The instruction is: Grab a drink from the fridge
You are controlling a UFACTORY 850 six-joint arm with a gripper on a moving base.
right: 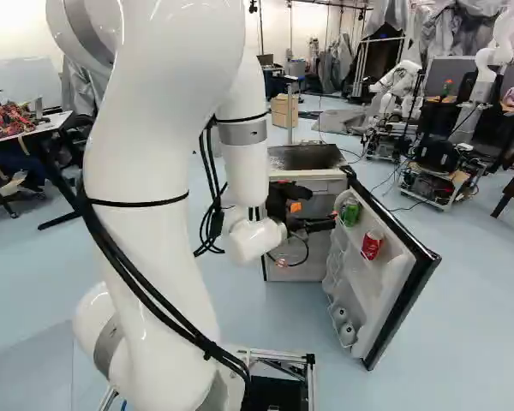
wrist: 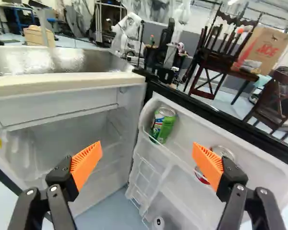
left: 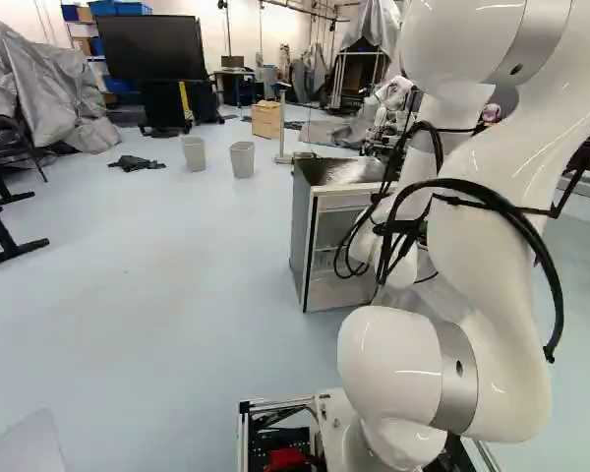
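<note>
My gripper is in front of the fridge, whose door hangs wide open. In the wrist view the gripper stands open with nothing between its pads. Ahead of it, a green can stands in the door's upper shelf near the hinge side. A red can sits in the same shelf, farther from the hinge; in the wrist view one finger partly covers it. The fridge's inner compartment shows beside the door, with no drink visible in it.
White round items lie low in the door. Another robot stands beyond the fridge, with a wheeled cart to its right. Dark wooden chairs stand behind the door. Two grey bins are on the floor farther off.
</note>
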